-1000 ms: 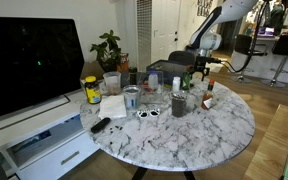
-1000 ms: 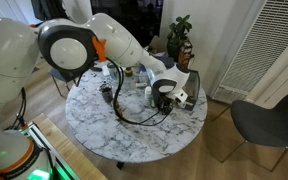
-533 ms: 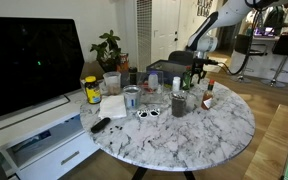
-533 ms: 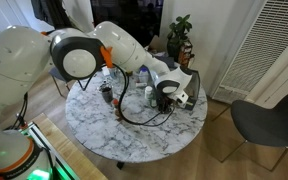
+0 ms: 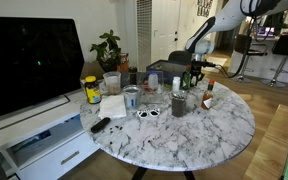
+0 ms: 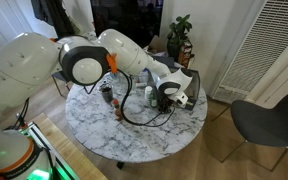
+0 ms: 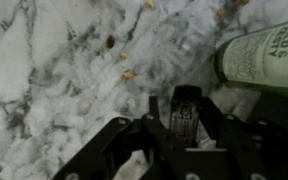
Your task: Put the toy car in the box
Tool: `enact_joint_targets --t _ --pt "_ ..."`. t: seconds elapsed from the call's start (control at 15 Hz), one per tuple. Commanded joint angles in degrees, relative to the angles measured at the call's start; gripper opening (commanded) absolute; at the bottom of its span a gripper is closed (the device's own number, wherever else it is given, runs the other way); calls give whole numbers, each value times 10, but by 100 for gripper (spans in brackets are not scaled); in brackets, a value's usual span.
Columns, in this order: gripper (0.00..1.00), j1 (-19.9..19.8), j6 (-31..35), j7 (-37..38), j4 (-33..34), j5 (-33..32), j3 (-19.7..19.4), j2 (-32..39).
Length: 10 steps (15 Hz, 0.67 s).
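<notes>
1. In an exterior view, the gripper hangs low over the far right of the marble table.
2. Wrist view: the jaws are closing around the toy car on the table, with a green bottle just right.

Marble table bears sunglasses, yellow jar, green bottle.

What you can't make out at the toy car
In the wrist view the toy car is a dark blur between the jaws, and you cannot tell whether they touch it. The green bottle runs off the right edge. In both exterior views the car is too small to find on the crowded worktop.
</notes>
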Motion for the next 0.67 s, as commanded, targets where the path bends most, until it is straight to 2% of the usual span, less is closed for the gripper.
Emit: enact_joint_targets --t 0.0,0.07,0.27,0.6 --pt "14 -12 -20 20 40 -17 6 26" --pt "7 -12 -19 22 45 -18 5 29" --pt "8 -12 -13 27 45 -26 2 26" --pt "8 -5 26 23 -17 -51 -21 -49"
